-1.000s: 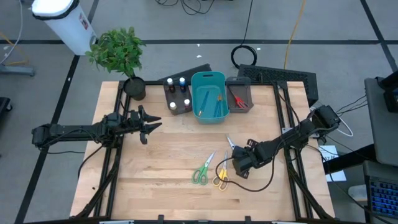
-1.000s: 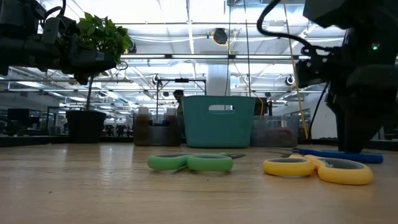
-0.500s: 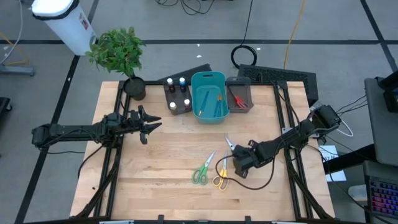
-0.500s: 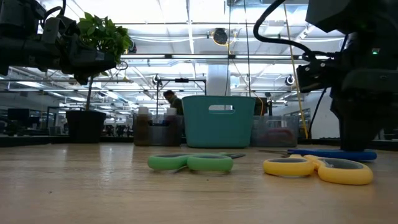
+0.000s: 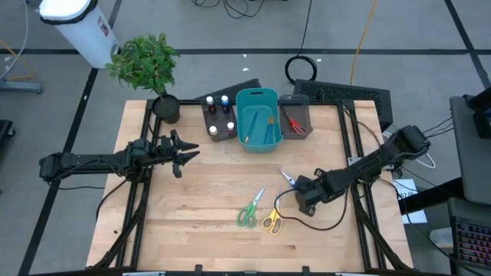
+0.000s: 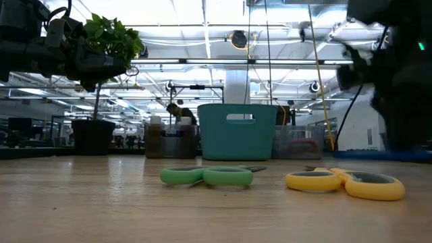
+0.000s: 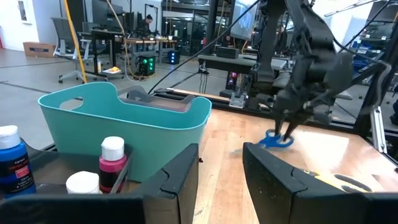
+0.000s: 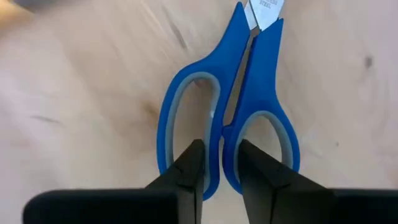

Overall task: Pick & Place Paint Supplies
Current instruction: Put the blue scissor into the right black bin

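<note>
The right tool [image 8: 213, 163] is nearly closed around the handles of the blue scissors [image 8: 233, 99], above the tabletop [image 5: 199, 199]. Green scissors [image 5: 250, 210] and yellow scissors [image 5: 272, 219] lie beside it. The left tool [image 5: 184, 152] hovers open, well apart.
</note>
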`<control>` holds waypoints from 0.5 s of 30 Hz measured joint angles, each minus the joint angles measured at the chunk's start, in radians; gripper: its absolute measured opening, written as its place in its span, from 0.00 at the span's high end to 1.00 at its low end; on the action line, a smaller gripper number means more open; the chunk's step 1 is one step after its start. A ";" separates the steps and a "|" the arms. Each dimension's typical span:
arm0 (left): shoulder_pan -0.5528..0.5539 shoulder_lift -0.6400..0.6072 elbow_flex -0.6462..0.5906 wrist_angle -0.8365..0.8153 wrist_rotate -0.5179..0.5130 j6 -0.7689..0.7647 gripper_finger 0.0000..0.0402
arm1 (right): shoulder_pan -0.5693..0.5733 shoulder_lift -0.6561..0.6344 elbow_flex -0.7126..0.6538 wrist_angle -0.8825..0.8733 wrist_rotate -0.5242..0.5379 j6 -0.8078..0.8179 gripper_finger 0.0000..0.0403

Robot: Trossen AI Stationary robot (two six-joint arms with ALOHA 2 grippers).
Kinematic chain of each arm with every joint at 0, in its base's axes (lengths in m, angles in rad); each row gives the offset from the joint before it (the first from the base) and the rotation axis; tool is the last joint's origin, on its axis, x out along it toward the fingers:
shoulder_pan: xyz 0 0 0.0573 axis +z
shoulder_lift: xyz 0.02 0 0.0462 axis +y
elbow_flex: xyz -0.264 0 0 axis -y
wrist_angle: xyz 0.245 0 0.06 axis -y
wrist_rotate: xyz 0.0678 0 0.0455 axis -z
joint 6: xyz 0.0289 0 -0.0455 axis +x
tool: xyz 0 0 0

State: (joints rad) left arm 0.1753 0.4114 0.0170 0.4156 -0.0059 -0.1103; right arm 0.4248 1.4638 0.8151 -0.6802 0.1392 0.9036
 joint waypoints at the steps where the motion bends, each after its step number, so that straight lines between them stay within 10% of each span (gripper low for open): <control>1: 0.000 0.000 0.000 0.000 0.000 0.000 0.67 | 0.000 -0.025 0.017 -0.019 0.006 0.003 0.86; 15: 0.000 0.000 0.000 0.000 0.000 0.000 0.67 | -0.195 -0.355 0.279 -0.368 0.095 -0.080 0.86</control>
State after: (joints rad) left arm 0.1753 0.4114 0.0170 0.4160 -0.0062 -0.1101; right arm 0.2298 1.1091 1.0943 -1.0481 0.2340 0.8234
